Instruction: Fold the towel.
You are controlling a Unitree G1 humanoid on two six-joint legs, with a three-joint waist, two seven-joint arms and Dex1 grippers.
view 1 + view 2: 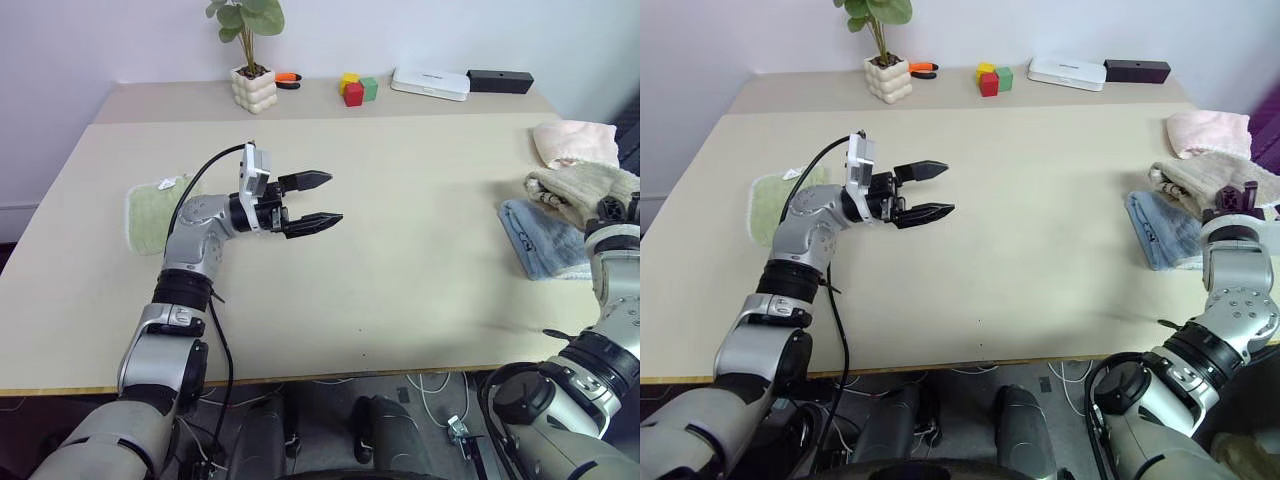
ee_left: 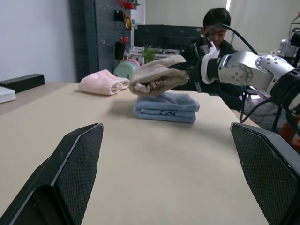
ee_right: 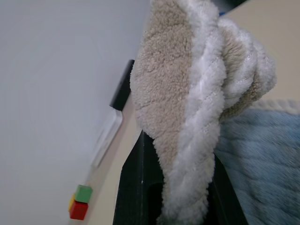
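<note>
The towel (image 1: pixel 578 186) is a folded beige terry bundle with white edging, held up at the table's right edge, just above a folded blue towel (image 1: pixel 540 240). My right gripper (image 1: pixel 1230 200) is shut on the towel; in the right wrist view the towel (image 3: pixel 187 93) is pinched between its black fingers (image 3: pixel 133 187). My left gripper (image 1: pixel 332 198) hovers open over the middle-left of the table (image 1: pixel 400 300), pointing toward the right, with nothing between its fingers (image 2: pixel 79 159). From there the towel (image 2: pixel 157 75) shows hanging over the blue one.
A pink cloth (image 1: pixel 572 142) lies at the back right. A green cloth (image 1: pixel 155 210) lies at the left, behind my left arm. A potted plant (image 1: pixel 252 80), coloured blocks (image 1: pixel 357 89), a white box (image 1: pixel 430 83) and a black box (image 1: pixel 500 80) line the far edge. A person (image 2: pixel 218 23) sits beyond the right end.
</note>
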